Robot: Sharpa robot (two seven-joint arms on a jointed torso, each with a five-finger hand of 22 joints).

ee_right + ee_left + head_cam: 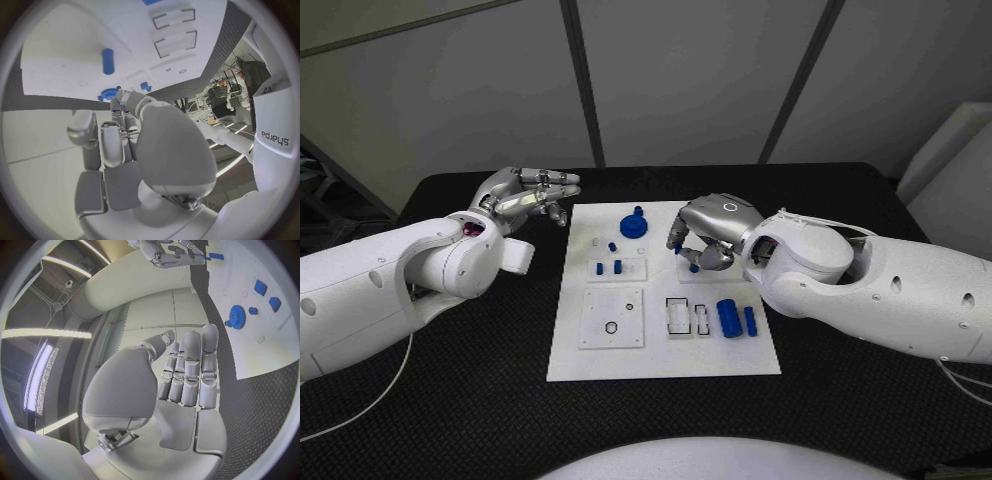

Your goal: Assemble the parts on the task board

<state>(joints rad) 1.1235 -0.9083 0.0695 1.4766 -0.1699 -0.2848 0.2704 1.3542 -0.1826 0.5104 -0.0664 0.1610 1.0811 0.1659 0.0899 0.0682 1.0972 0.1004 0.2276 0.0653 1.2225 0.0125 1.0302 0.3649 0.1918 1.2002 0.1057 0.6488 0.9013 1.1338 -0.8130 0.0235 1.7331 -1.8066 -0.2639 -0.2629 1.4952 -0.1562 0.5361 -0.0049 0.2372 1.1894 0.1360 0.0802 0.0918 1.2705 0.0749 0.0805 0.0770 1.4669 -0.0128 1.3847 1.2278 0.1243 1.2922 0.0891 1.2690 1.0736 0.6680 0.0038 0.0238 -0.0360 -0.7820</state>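
Black desk [473,400] with grey wall panels behind it, white task board [661,350] sitting dead centre. Blue gear [635,224] is up at the board's 12 o'clock, two small blue pegs [609,267] below it, and two blue cylinders [737,318] lying around 4 o'clock. Left hand [524,200] hovers off the board's 10 o'clock corner, fingers [190,370] straight, close together, holding nothing. Right hand [708,232] is curled over the board near 1 o'clock; something blue pokes out under it, but I can't tell if it's actually pinched.
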